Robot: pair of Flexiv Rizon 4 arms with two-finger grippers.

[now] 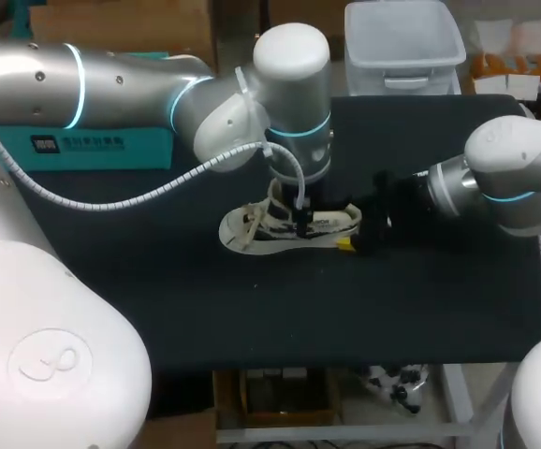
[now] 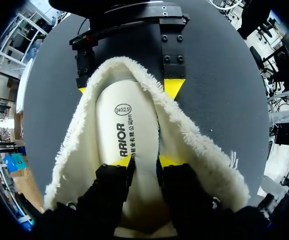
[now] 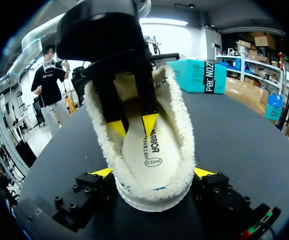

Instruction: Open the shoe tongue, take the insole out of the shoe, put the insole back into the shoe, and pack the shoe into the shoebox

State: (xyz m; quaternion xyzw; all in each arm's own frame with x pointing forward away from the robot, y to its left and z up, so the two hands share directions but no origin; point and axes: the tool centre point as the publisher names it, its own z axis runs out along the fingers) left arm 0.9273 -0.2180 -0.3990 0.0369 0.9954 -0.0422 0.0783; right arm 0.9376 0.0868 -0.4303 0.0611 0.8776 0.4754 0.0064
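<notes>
Insole step, shoe lies mid on bench.
L tool is down inside the shoe at the insole, grip can't tell. R tool clamps shoe from both sides. Next, prob.: lift insole out w/ R steadying shoe.

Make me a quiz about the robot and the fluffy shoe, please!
1. True or false: the insole lies out on the table, beside the shoe.
2. Fill the gap: the left hand reaches down ___ the shoe.
3. Which hand clamps the shoe from both sides? A) left hand B) right hand C) neither

Key: 1 false, the insole lies inside the shoe. 2 into. 3 B.
</notes>
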